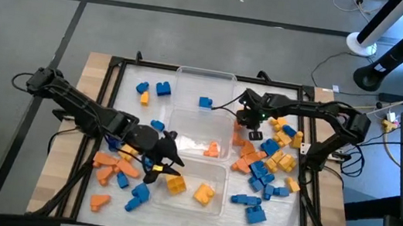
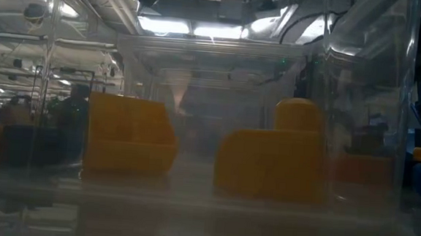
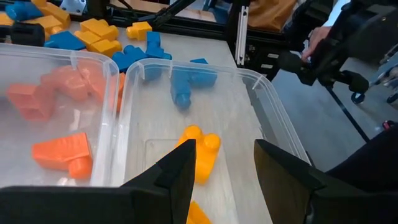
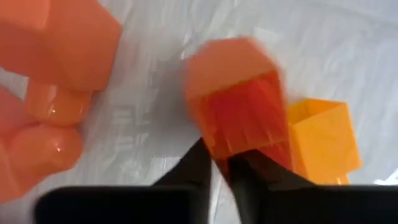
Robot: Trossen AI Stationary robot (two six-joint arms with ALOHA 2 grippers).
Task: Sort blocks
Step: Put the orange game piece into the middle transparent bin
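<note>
Blue, orange and yellow blocks lie in a heap right of the tubs (image 1: pixel 270 157) and in another to their left (image 1: pixel 120 169). My right gripper (image 1: pixel 249 129) (image 4: pixel 221 165) points down at the right heap's far left end, shut on an orange block (image 4: pixel 239 106) beside a yellow one (image 4: pixel 323 140). My left gripper (image 1: pixel 166 161) (image 3: pixel 224 168) hangs open over the near tub (image 1: pixel 216 209), above a yellow block (image 3: pixel 200 152) lying on the tub's floor. The low view shows two yellow blocks (image 2: pixel 129 135) inside that tub. My right gripper pinches the orange block by its lower edge (image 4: pixel 231 148), only at the fingertips, with the two fingers almost together. The fingers come from above, pointing steeply down. The block looks to be lying on the white table sheet; whether it is lifted I cannot tell.
Three clear tubs stand in a row down the table's middle: the far one (image 1: pixel 206 78) holds a blue block (image 1: pixel 205 102), the middle one (image 1: pixel 185 119) an orange block (image 1: pixel 213 150). A black rail frame (image 1: pixel 117 71) borders the work area.
</note>
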